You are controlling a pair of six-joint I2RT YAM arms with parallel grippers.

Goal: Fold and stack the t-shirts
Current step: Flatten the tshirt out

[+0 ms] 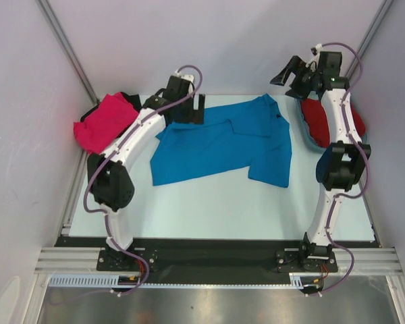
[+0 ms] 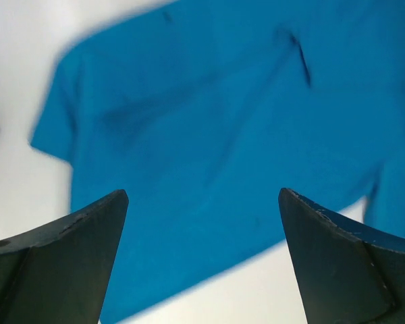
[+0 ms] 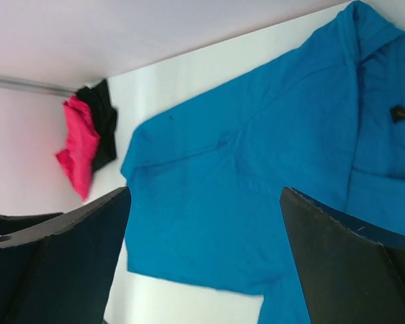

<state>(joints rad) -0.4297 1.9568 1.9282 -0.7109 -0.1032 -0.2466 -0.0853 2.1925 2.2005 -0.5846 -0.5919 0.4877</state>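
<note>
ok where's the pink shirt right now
Top view: the pink shirt lies bunched in the far left corner of the table, against a black shirt, left of the blue shirt spread in the middle.

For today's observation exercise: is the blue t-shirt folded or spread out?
Mostly spread: the blue t-shirt lies flat across the table, a sleeve sticking out, some cloth doubled over at one side.

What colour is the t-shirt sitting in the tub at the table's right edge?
The t-shirt is dark red; the top external view shows it best.
</note>
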